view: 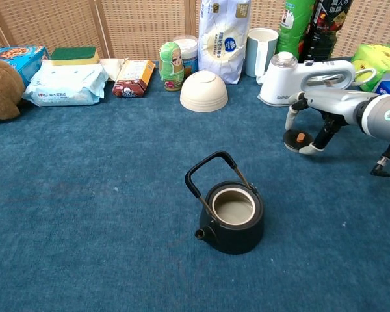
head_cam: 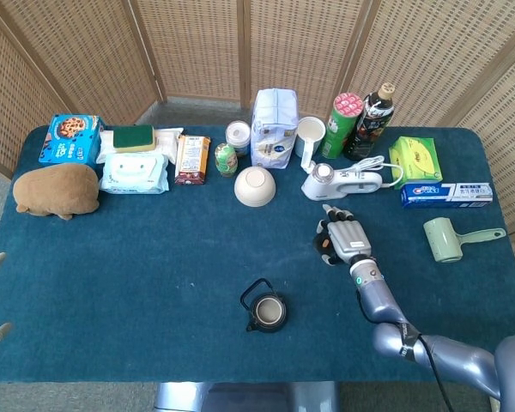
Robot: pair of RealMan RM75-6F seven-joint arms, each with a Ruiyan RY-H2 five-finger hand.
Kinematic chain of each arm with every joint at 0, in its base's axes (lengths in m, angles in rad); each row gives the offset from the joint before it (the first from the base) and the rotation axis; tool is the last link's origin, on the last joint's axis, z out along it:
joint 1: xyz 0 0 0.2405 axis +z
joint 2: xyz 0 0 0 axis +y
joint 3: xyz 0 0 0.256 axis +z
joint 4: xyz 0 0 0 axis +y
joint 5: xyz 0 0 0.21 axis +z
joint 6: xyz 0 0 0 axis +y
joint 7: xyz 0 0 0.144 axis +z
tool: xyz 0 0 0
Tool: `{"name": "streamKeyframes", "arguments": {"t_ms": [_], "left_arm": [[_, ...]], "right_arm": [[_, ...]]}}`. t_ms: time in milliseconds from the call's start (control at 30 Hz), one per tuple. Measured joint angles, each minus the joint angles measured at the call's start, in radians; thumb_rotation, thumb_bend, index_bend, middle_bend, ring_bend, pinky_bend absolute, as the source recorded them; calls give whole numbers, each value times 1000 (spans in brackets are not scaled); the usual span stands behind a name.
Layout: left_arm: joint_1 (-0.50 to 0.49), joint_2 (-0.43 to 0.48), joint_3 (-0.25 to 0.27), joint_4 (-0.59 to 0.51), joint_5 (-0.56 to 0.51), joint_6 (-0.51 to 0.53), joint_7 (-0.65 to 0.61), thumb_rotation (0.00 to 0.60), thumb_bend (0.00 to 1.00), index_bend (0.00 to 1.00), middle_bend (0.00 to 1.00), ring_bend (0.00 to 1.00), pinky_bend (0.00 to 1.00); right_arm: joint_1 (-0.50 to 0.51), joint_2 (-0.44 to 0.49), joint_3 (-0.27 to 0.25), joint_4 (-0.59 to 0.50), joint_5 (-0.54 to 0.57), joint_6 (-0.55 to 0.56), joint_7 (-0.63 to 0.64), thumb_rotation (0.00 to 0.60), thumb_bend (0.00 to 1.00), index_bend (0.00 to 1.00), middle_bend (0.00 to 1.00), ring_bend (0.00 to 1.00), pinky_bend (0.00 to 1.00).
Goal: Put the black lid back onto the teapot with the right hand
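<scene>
The worktop (view: 84,214) has a dark blue-green cloth. The teapot (view: 233,220) is black, and pale inside. The black lid (view: 295,139) has a little orange knob. The right robot hand (view: 315,117) is shiny silver grey with dark parts. The bowl (view: 204,91) is cream. The soft toy (head_cam: 56,190) is brown. The wipes pack (head_cam: 133,173) is light blue and white. The sponge (head_cam: 134,136) is green on yellow. The tall can (head_cam: 344,125) is green with a pink top. The toothpaste box (head_cam: 446,194) is blue and white. The screen (head_cam: 197,47) behind is tan and woven.
</scene>
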Motion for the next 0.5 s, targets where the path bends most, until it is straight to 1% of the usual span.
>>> {"name": "streamKeyframes", "arguments": {"t_ms": [367,500], "left_arm": [[2,2,2,0,4,4,-5,600,95,0,0,0,22],[3,3,1,0,4,6,-7,600,95,0,0,0,22]], "right_arm": [[11,-12,-11,14,15,-3,3,600,333,357,18,0,0],[10,-7,-14,1,8,4,8,600,336,359,19,0,0]]}}
